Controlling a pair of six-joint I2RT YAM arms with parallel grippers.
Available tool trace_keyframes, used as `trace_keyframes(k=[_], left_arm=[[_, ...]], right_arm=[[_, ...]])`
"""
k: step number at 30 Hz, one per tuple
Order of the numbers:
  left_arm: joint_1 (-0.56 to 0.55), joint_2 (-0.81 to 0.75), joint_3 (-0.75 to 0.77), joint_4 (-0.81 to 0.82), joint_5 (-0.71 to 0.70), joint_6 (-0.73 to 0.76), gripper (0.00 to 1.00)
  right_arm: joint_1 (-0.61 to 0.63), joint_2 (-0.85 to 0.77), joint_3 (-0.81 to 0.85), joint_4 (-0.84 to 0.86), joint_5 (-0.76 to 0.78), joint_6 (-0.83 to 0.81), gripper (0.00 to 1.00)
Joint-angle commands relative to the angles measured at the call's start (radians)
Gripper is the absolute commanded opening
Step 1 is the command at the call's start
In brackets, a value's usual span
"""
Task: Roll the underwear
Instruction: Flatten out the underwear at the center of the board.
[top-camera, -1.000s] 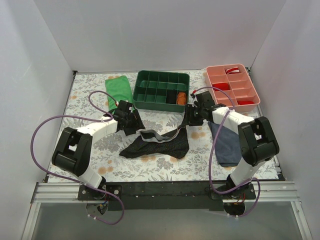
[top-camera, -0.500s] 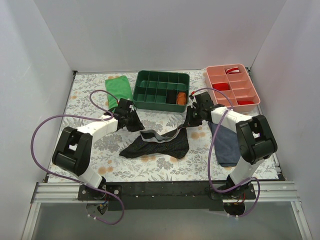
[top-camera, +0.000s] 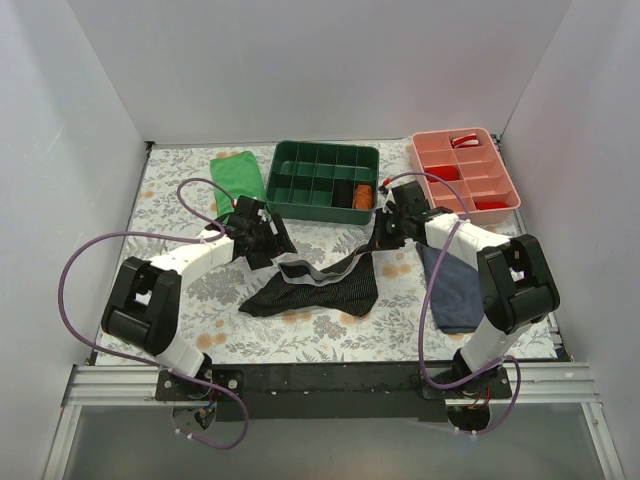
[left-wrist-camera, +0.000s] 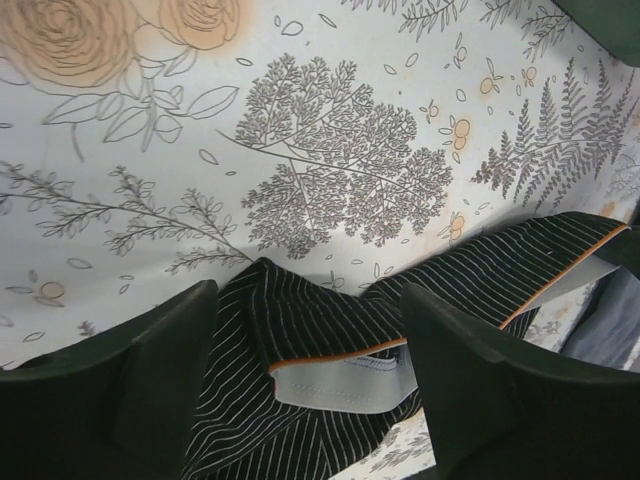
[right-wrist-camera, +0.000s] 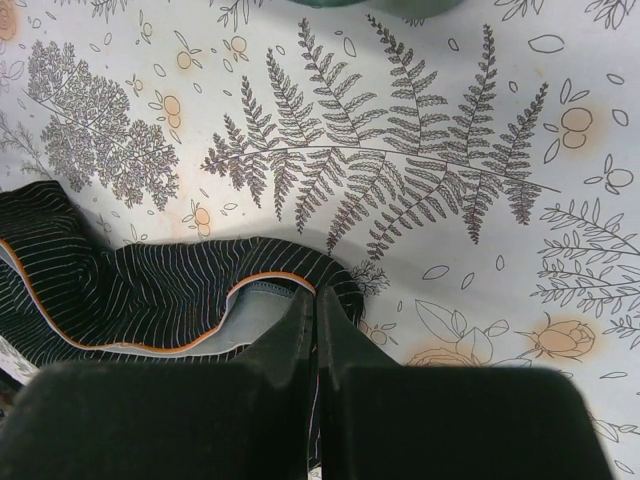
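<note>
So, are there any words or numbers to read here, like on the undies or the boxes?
No text here can be read.
Grey waistband of the black pinstriped underwear: only faint specks, too blurred to read.
Green plastic divided tray and pink plastic divided tray: no labels visible.
Flowery tablecloth: only drawings of plants.

White arms (top-camera: 195, 257) carry black joints (top-camera: 150, 300), purple cables (top-camera: 60, 290)
</note>
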Motion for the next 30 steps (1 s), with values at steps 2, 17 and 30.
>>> trace_keyframes(k=[2, 17, 30], left_arm=[[0.005, -0.1, 0.028, -0.06, -0.078, 0.031, 0.75], [0.007, -0.29, -0.207, 0.095, -0.023, 0.079, 0.5], [0.007, -0.136, -0.104, 0.121, -0.023, 0.162, 0.39]], right_arm=[[-0.002, -0.032, 0.036, 0.011, -0.02, -0.014, 0.01], [-0.002, -0.036, 0.05, -0.001, -0.021, -0.01, 0.01], [-0.002, -0.042, 0.062, -0.012, -0.026, -0.013, 0.01]])
